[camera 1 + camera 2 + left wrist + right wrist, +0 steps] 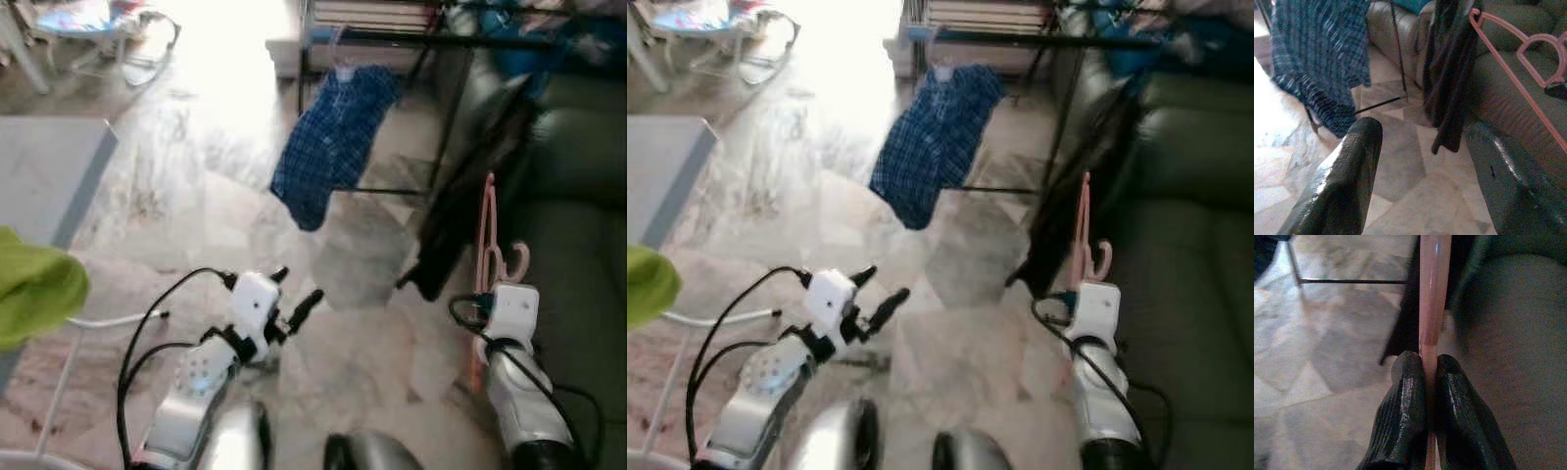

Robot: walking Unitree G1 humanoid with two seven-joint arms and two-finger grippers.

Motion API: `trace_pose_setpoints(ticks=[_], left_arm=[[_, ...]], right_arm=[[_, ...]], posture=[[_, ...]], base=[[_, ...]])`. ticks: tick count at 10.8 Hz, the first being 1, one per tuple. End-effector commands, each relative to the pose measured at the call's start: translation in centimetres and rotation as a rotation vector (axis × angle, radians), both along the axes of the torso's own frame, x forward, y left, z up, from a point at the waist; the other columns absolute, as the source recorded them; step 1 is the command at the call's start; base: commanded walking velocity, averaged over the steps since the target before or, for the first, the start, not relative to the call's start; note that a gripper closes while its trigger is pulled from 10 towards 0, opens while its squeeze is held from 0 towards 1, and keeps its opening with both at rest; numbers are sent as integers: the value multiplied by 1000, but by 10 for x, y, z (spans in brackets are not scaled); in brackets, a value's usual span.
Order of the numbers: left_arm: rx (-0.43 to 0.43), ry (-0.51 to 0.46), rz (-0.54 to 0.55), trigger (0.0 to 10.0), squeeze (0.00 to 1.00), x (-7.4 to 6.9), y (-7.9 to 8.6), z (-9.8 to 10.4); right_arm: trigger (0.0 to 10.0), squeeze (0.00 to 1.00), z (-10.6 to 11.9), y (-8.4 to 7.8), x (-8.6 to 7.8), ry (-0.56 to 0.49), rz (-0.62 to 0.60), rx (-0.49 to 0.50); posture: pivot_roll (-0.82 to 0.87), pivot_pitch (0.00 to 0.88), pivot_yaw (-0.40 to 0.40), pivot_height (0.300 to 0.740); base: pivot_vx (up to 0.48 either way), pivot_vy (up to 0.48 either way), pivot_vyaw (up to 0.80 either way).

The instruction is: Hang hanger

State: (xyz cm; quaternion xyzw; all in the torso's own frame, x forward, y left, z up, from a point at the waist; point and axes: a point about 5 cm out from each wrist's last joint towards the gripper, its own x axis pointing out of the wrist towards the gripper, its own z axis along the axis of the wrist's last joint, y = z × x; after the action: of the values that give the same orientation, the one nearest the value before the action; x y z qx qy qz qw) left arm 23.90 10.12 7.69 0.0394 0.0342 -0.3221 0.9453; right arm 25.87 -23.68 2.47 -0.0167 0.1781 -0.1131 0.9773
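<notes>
A pink plastic hanger [487, 235] stands upright at the right, beside a dark garment [470, 186] that hangs from the black clothes rack [431, 39]. My right gripper [1430, 367] is shut on the pink hanger's [1434, 284] bar, holding it in front of the green sofa. A blue checked shirt [328, 142] hangs on the same rack further left. My left gripper [294, 294] is open over the marble floor, nothing between its fingers [1347, 176]. In the left wrist view the hanger [1528, 63] shows with its hook against the sofa.
A dark green sofa [578, 235] fills the right side. A grey table [44, 171] with a green cloth [34, 284] stands at the left. A chair [98, 29] stands at the far back left. Open marble floor lies ahead in the middle.
</notes>
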Motion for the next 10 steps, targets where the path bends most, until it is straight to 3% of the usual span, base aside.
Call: trace_pose_setpoints(ticks=[1,3,7,10], left_arm=[[4,5,11,10000,0,0,1,-1],[5,14,17,10000,0,-1,1,-2],[20,15,21,10000,0,0,2,-2],[44,-5,13,10000,0,0,2,-1]], right_arm=[[10000,0,4,-2,3,-13,15,-5],[10000,0,4,-1,6,0,39,3],[10000,0,3,18,12,-2,164,44],[10000,0,13,13,19,-57,142,0]], posture=[[-3,197,-49,740],[-2,198,-49,740],[2,199,-47,740],[3,202,-47,740]], base=[[442,0,0],[351,326,0],[336,343,0],[409,116,0]])
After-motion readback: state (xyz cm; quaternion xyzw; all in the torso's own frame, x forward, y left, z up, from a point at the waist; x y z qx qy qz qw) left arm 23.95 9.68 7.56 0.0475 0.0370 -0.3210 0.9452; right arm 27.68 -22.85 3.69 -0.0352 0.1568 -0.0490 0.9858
